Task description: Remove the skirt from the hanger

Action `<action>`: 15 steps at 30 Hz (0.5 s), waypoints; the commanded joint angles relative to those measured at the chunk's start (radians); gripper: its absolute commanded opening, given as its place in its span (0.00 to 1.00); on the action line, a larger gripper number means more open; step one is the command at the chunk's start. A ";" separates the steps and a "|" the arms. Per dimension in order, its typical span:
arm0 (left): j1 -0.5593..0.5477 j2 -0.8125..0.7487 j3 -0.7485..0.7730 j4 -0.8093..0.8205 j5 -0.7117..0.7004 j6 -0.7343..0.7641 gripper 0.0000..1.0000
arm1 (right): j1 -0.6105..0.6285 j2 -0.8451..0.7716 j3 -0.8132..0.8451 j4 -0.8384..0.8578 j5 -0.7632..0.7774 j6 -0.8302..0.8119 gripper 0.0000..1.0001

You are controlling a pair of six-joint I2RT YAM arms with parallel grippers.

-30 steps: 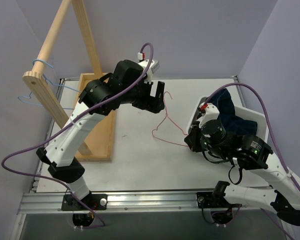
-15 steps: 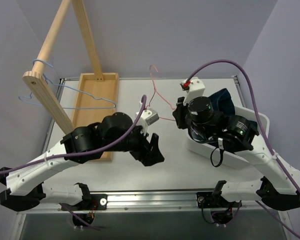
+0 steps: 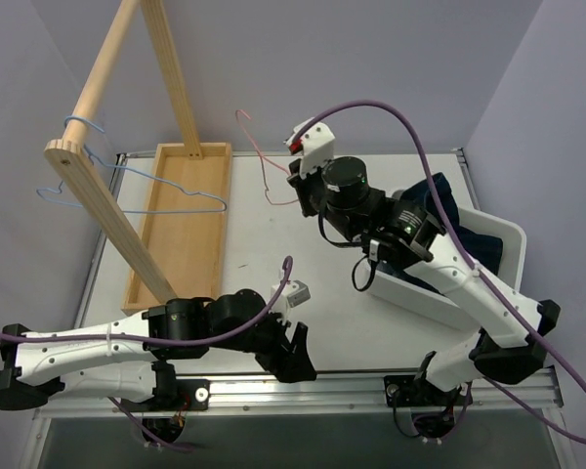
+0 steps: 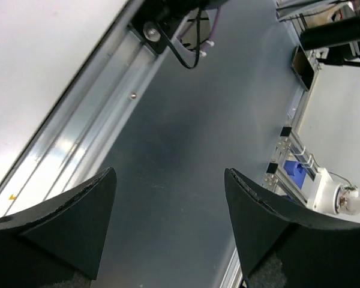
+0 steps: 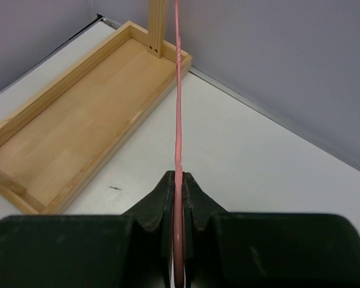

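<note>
The dark blue skirt lies bunched in the white bin at the right, apart from the hanger. My right gripper reaches over the table's back middle. It is shut on the bare pink wire hanger, whose hook points up toward the wooden rack. In the right wrist view the pink wire runs straight up from the pinched right gripper. My left gripper hangs low at the table's near edge. In the left wrist view the left gripper is open with nothing between its fingers.
A wooden rack with a slanted pole stands at the left on a wooden tray base. A blue wire hanger hangs from the pole. The left wrist view looks past the table's metal rail to the floor.
My right arm has swung left and back, carrying the pink hanger toward the rack. My left arm has pulled back and down to the table's near edge.
</note>
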State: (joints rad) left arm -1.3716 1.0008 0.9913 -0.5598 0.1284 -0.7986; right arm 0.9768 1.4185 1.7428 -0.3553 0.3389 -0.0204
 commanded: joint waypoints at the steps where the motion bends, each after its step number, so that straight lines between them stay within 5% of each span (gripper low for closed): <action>1: -0.047 0.002 -0.016 0.155 -0.012 -0.054 0.81 | 0.003 0.078 0.073 0.120 -0.041 -0.128 0.00; 15: -0.129 -0.001 -0.163 0.236 -0.012 -0.093 0.81 | 0.003 0.413 0.478 0.165 -0.287 -0.225 0.00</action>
State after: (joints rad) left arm -1.4918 1.0306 0.8356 -0.3992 0.1173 -0.8730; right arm 0.9768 1.7672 2.1109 -0.2356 0.1295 -0.2119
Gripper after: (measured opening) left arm 0.812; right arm 0.018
